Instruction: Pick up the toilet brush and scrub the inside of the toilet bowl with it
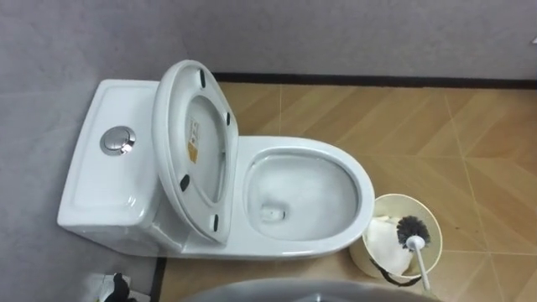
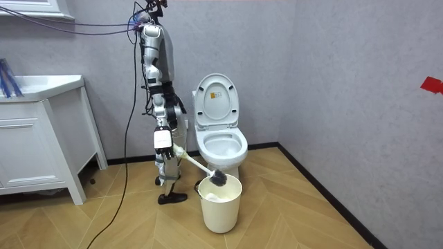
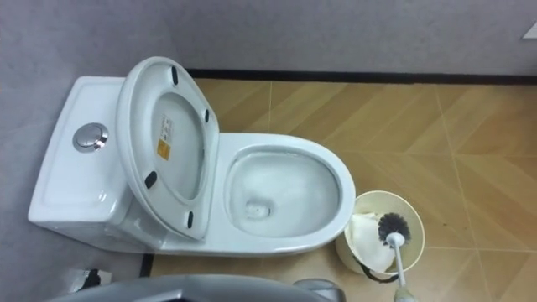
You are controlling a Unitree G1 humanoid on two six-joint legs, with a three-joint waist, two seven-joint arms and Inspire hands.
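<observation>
Your toilet brush (image 1: 413, 230) is not in the bowl: its dark bristle head sits at the mouth of the cream waste bin (image 1: 382, 202), above the white paper (image 1: 386, 241) inside; you cannot tell if they touch. The white handle slants up to the right hand (image 2: 171, 148), which is closed around it. The bin stands just beside the front of the toilet (image 1: 302, 252), whose seat and lid (image 1: 197, 147) are raised against the cistern (image 1: 96, 189) with its 1 chrome flush button (image 1: 117, 139). You stand at the toilet's side.
</observation>
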